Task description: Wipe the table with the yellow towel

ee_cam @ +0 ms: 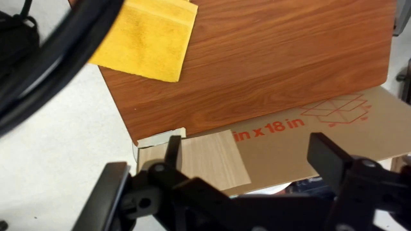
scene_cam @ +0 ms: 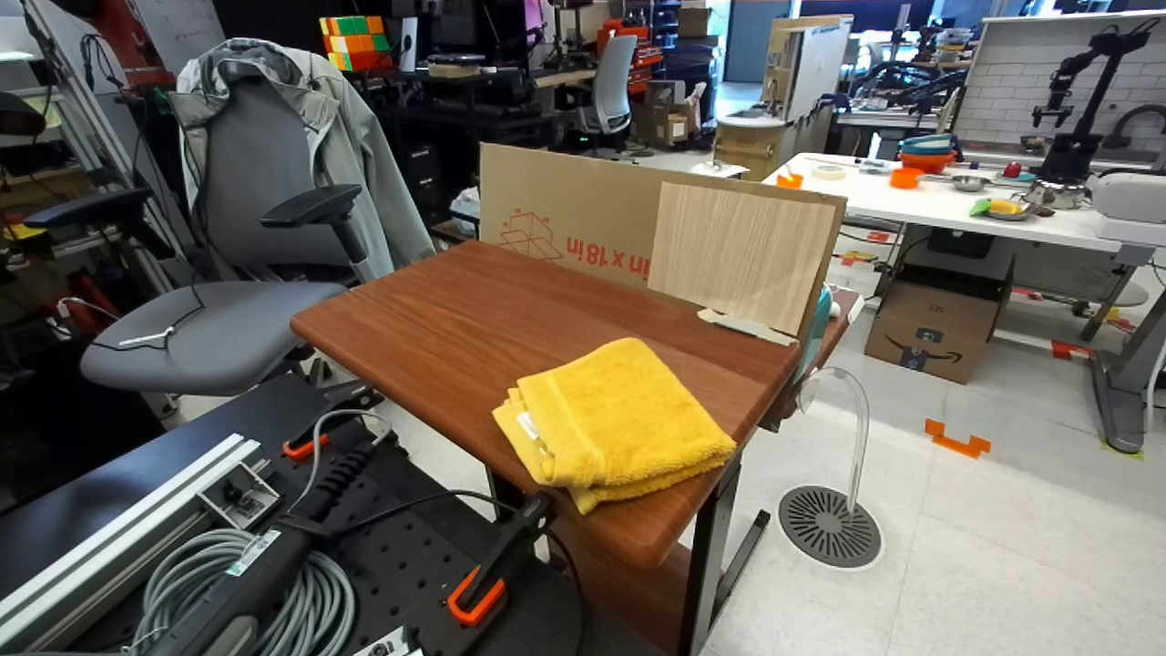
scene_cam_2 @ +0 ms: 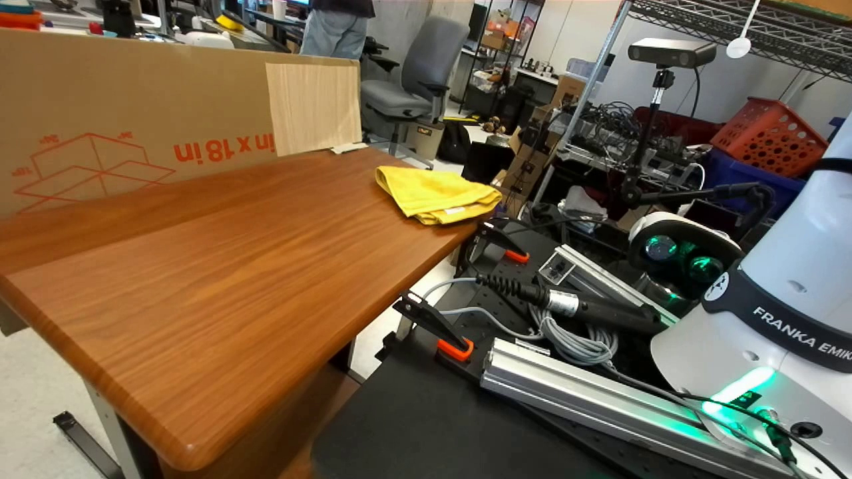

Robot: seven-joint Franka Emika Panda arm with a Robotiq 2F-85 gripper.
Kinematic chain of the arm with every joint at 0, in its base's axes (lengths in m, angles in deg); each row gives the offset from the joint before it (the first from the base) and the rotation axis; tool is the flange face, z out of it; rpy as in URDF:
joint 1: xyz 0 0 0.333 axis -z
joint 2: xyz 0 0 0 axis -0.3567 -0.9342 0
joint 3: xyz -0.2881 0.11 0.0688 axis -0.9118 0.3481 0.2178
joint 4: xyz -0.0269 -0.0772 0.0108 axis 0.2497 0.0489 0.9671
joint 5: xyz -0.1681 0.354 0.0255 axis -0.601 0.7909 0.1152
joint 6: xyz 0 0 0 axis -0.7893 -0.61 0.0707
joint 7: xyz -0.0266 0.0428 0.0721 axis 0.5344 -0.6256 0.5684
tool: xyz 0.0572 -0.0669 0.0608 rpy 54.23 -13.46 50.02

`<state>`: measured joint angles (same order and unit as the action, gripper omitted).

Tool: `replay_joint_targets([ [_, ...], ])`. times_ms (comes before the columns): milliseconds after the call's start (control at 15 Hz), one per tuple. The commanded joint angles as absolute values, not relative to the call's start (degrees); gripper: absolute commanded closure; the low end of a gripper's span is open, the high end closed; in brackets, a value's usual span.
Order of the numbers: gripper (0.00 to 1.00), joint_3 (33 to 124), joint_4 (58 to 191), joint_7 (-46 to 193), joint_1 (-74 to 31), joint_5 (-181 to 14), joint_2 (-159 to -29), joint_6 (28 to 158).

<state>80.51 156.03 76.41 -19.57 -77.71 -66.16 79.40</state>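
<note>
The table [scene_cam_2: 200,266] is the biggest thing here, with cardboard [scene_cam: 583,196] standing along its long edge and a pale panel [scene_cam: 742,251] set against that at one end of the table. At that same end of the table, near the corner across from the cardboard, lies the folded towel [scene_cam: 629,419]. My claw [ee_cam: 221,154] is spread, jaws well apart, though its height over the table I can't judge.

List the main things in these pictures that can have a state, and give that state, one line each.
Gripper: open, holding nothing
Yellow towel: folded, lying on the table
Cardboard panel: standing on edge along the table
Wood-grain sheet: flat against the cardboard panel
Jacket: draped over a gray chair
Gray cable: coiled
Robot base light: lit green
</note>
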Motion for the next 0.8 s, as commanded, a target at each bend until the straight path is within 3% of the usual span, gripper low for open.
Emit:
replay_joint_targets([
  [0, 0.0, 77.0, 152.4, 76.4, -16.9, -72.1, -73.0, 80.6],
  [400, 0.0, 78.8, 154.9, 77.3, -17.5, -75.1, -70.6, 80.9],
  [733, 0.0, 80.8, 157.5, 88.7, -17.1, -85.9, -77.9, 87.9],
])
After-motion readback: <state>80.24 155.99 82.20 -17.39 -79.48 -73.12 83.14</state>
